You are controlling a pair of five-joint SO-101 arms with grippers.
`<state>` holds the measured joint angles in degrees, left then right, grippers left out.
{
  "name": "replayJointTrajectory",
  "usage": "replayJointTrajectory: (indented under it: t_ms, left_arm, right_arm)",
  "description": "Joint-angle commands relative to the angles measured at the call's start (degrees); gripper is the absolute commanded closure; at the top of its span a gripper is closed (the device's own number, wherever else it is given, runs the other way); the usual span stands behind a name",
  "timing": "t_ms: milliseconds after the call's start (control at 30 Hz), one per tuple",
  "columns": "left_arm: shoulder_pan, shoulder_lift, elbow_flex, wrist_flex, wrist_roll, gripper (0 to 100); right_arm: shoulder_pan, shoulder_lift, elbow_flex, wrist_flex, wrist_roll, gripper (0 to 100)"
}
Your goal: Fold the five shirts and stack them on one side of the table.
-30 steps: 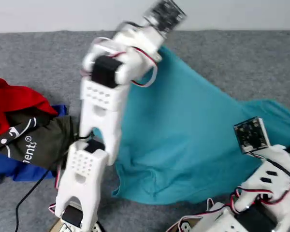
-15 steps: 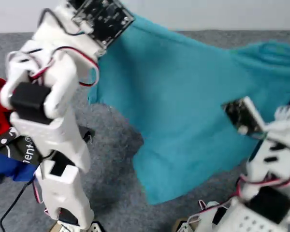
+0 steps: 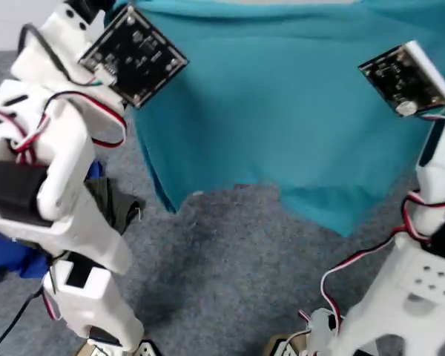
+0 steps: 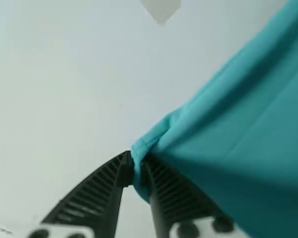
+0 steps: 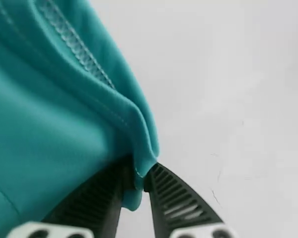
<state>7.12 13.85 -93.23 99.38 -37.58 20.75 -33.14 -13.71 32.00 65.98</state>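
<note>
Both arms hold the teal shirt (image 3: 282, 111) high above the grey surface (image 3: 230, 282), the left jaws clamped on one corner, the right jaws clamped on another, likely so it hangs flat and spread for folding. Its top edge runs out of sight, and the left arm hides most of the other shirts (image 3: 113, 202).

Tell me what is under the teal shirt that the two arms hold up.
Below the hanging hem of the teal shirt, grey table shows. The far part of the table behind the cloth is covered, so anything there cannot be seen.
</note>
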Motion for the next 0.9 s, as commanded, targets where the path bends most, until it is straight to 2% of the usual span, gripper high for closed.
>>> replayJointTrajectory:
  t_ms: [0,167,567,867]
  left_arm:
    - [-0.7,-4.0,-2.2,1.2,-0.5,99]
    - [-0.7,-11.0,5.0,1.2,-0.5,99]
    - [-0.6,-40.4,42.0,1.1,-0.5,99]
    - [-0.6,-52.5,59.6,1.1,-0.5,99]
  right_arm:
    - [-0.8,0.3,-6.6,7.3,-0.4,99.0]
    - [1.0,0.2,-13.7,18.2,-0.5,99.0]
    - [4.4,0.2,-30.7,26.4,-2.0,99.0]
    - [4.5,0.2,-38.7,40.0,-1.8,99.0]
